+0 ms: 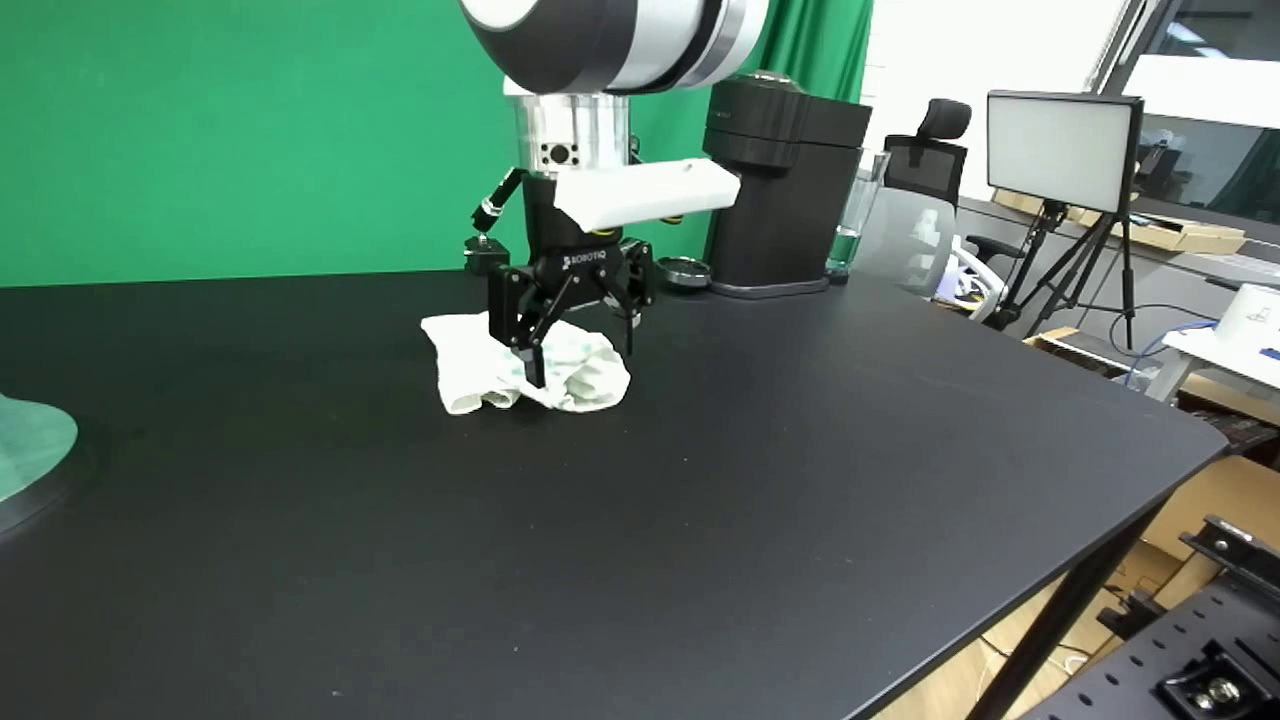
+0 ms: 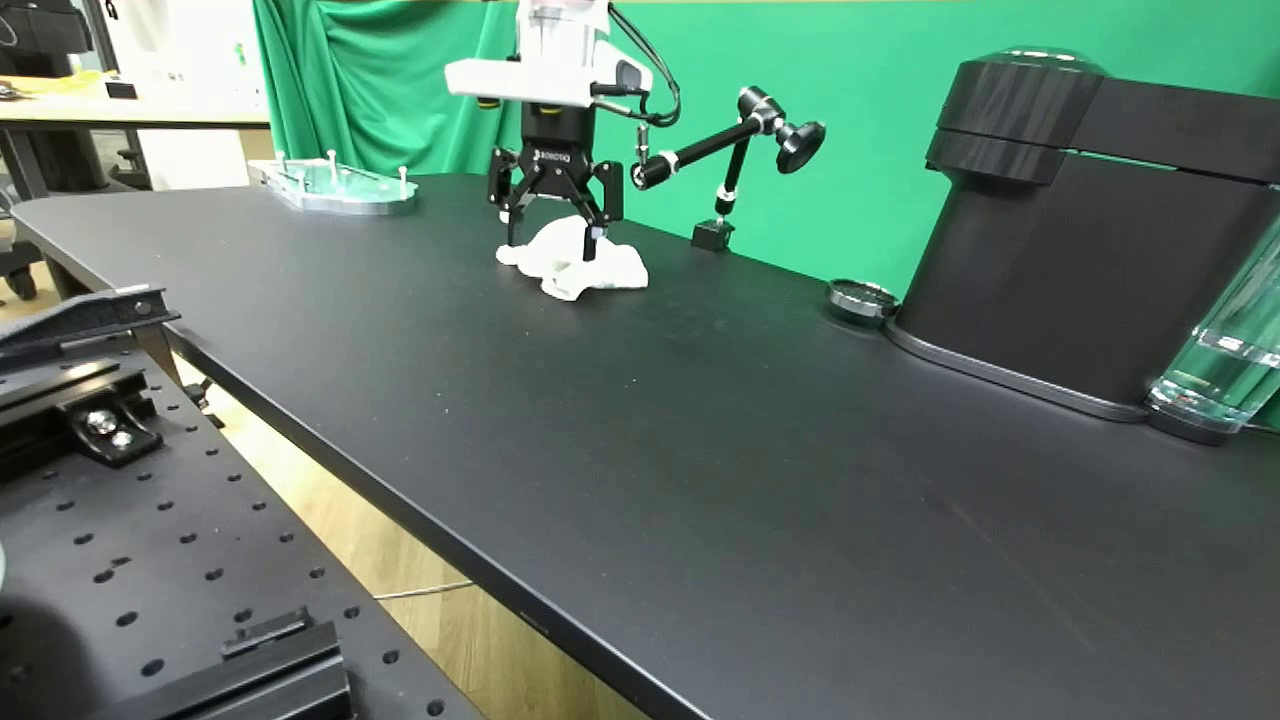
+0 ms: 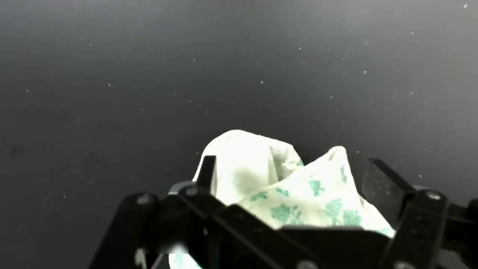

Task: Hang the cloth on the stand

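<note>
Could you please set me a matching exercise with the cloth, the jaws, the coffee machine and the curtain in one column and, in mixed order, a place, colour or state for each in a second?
Things:
1. cloth
2. jaws
3. coffee machine
4. curtain

Places, colours and states:
A. open, pointing downward
B. green, hanging in folds
C. white with green print, lying crumpled
D. black, standing on the table

Right pairs: 1-C; 2-A; 3-D; 4-B

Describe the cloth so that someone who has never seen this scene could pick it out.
Start at the large black table, then find the robot's open hand over it. Beneath the hand lies the crumpled cloth; its white folds and green print set it apart from the black machine.
</note>
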Tool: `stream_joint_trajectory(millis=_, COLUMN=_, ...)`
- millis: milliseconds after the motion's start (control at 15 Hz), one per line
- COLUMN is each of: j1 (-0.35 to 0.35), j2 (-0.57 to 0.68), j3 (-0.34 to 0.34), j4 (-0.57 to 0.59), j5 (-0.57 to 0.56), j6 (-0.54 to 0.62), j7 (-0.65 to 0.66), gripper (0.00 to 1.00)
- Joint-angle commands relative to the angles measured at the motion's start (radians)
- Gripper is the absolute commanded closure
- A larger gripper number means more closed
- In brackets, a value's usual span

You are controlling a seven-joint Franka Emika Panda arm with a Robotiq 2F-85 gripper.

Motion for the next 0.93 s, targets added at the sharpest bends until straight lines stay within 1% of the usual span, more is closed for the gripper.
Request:
stream_joint_trajectory(millis=0, j1=0.009, j2=0.024, j3=-0.013, j4=0.026, j5=0.003, j6=0.039, j7=0.004, gripper=0.00)
stream_joint_trajectory(millis=67, j1=0.009, j2=0.027, j3=-0.013, j4=0.028, j5=0.005, j6=0.053, j7=0.001, gripper=0.00)
stream_joint_trajectory(millis=133, j1=0.008, j2=0.031, j3=-0.012, j4=0.030, j5=0.008, j6=0.065, j7=-0.004, gripper=0.25)
stream_joint_trajectory(millis=200, j1=0.008, j2=0.035, j3=-0.012, j4=0.032, j5=0.008, j6=0.075, j7=-0.006, gripper=0.26)
stream_joint_trajectory(millis=267, j1=0.008, j2=0.040, j3=-0.013, j4=0.035, j5=0.009, j6=0.084, j7=-0.008, gripper=0.32)
stream_joint_trajectory(millis=333, j1=0.008, j2=0.044, j3=-0.013, j4=0.038, j5=0.010, j6=0.087, j7=-0.010, gripper=0.40)
stream_joint_trajectory(millis=867, j1=0.009, j2=0.056, j3=-0.012, j4=0.031, j5=0.017, j6=0.104, j7=-0.023, gripper=0.96)
